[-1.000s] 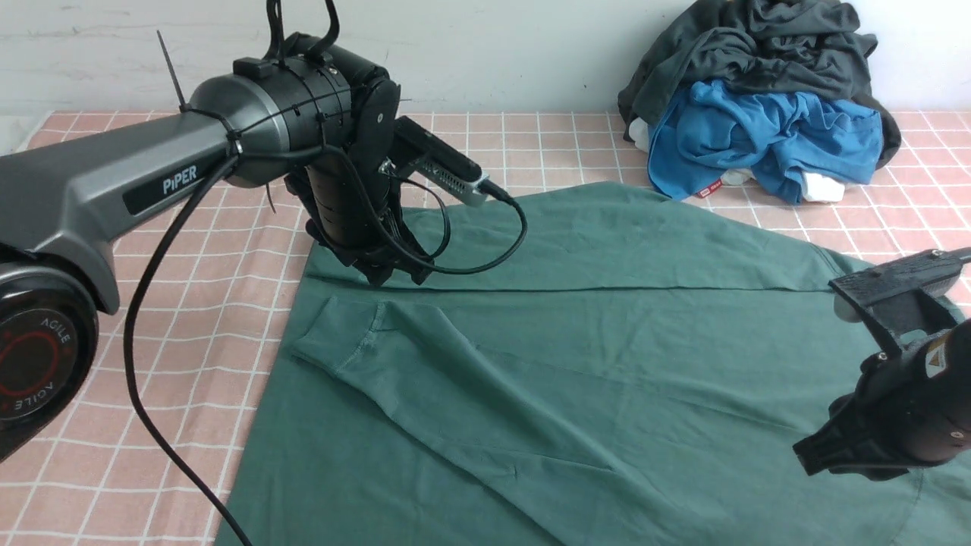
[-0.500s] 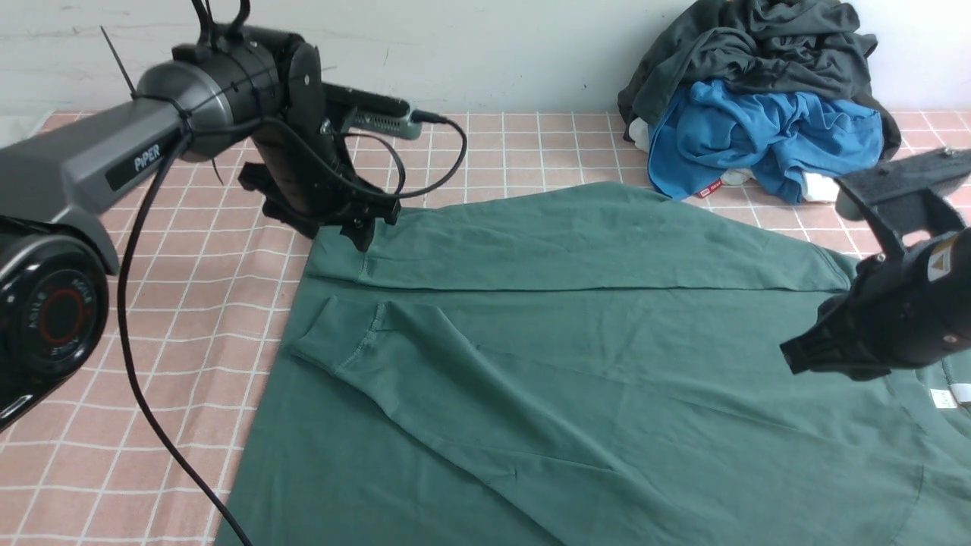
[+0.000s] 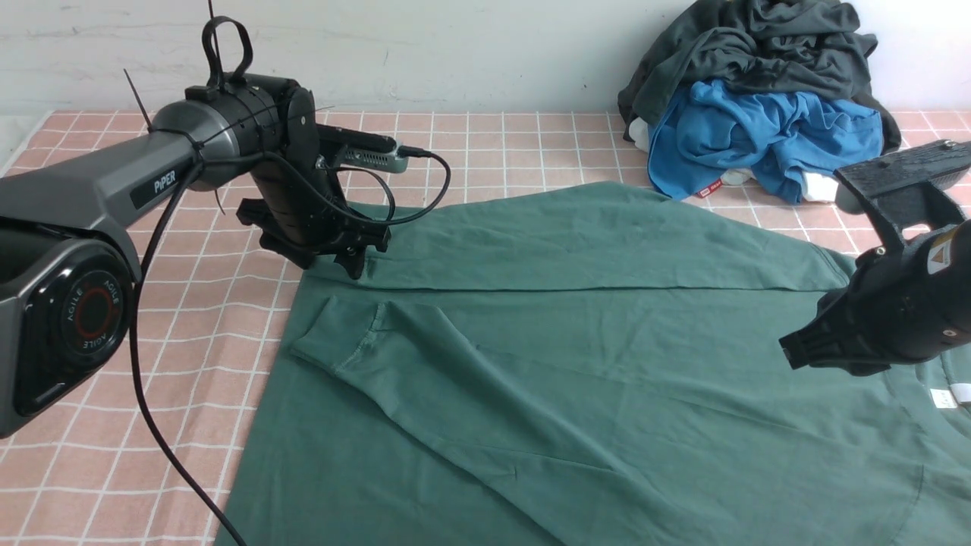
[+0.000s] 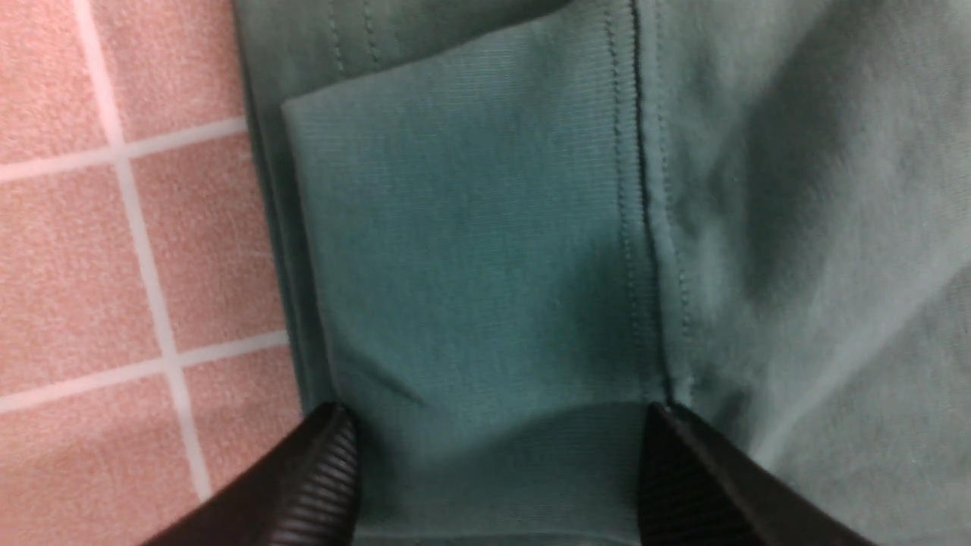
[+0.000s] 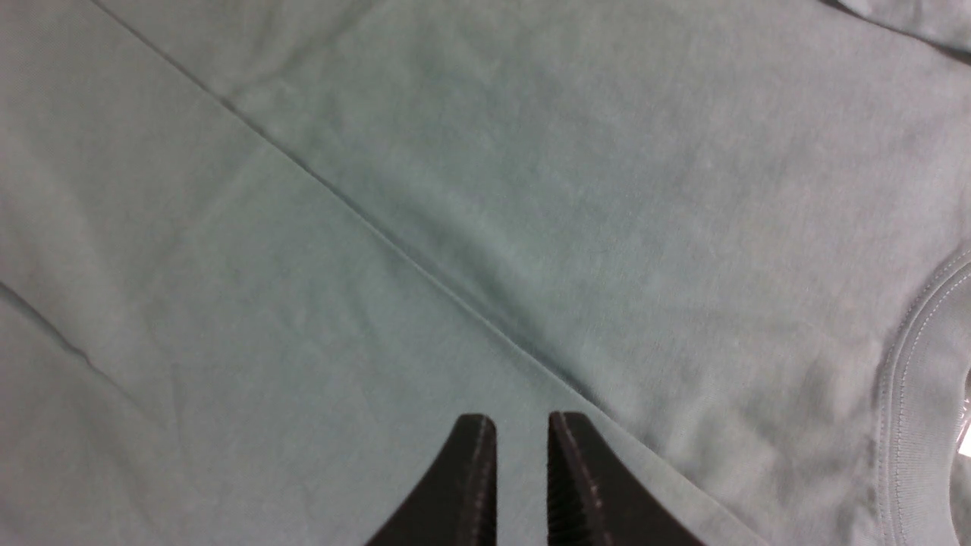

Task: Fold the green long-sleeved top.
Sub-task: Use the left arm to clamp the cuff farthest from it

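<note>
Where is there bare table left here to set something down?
Bare table runs along the far edge, between the wall and the green top, left of the pile of clothes. Another patch lies left of the top, though the left arm hangs over it. The far right corner is crowded.

Setting: robot manipulation lab, garment-handling bench. Evidence: cabled, zip-tied left arm (image 3: 91, 189) and right arm (image 3: 903, 311) over a desk (image 3: 493, 144) under pink checked cloth; bare white wall (image 3: 470, 45) behind; green long-sleeved top (image 3: 576, 364) spread flat; heap of spare clothes (image 3: 766, 114) at far right.
</note>
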`<move>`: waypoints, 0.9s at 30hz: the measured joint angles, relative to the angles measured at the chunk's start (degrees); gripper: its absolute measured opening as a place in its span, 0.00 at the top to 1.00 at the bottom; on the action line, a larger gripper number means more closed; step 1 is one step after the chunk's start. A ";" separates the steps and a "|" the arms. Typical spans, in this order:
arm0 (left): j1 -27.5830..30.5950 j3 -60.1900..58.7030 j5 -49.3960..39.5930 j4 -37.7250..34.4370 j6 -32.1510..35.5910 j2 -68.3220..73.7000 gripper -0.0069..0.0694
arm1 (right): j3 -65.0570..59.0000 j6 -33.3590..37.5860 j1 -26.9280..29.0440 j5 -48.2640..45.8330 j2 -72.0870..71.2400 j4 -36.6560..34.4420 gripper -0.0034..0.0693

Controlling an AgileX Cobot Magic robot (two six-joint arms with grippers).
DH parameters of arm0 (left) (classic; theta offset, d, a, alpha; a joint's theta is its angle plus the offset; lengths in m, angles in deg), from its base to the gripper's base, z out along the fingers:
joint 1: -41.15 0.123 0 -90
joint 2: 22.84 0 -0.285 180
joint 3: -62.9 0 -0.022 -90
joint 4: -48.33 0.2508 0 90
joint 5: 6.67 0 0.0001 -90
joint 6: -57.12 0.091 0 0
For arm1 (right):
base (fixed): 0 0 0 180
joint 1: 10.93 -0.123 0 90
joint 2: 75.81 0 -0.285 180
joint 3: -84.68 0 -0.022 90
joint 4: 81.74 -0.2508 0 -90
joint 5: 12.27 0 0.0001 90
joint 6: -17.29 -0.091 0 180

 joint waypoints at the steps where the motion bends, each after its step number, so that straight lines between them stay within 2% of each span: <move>1: 0.00 0.08 0.00 -0.19 0.07 0.13 0.30 | 0.00 0.00 0.00 0.00 0.00 0.00 0.81; 8: 0.10 0.44 -0.25 -1.13 0.61 0.40 0.31 | 0.00 0.00 0.00 0.00 0.00 0.00 0.81; 9: 0.10 0.44 -0.37 -1.32 1.01 0.40 0.34 | 0.00 0.00 0.00 0.00 0.00 0.05 0.81; 13: 0.10 0.55 -0.91 -1.95 2.60 0.46 0.52 | 0.00 0.00 0.00 0.00 0.00 0.01 0.81; 19: 0.10 3.04 -3.29 -2.32 2.93 1.16 0.85 | 0.00 0.00 0.00 0.00 0.00 0.01 0.81; 27: 0.10 8.87 -8.32 -3.17 2.97 1.41 0.87 | 0.00 0.00 0.00 0.00 0.00 0.01 0.81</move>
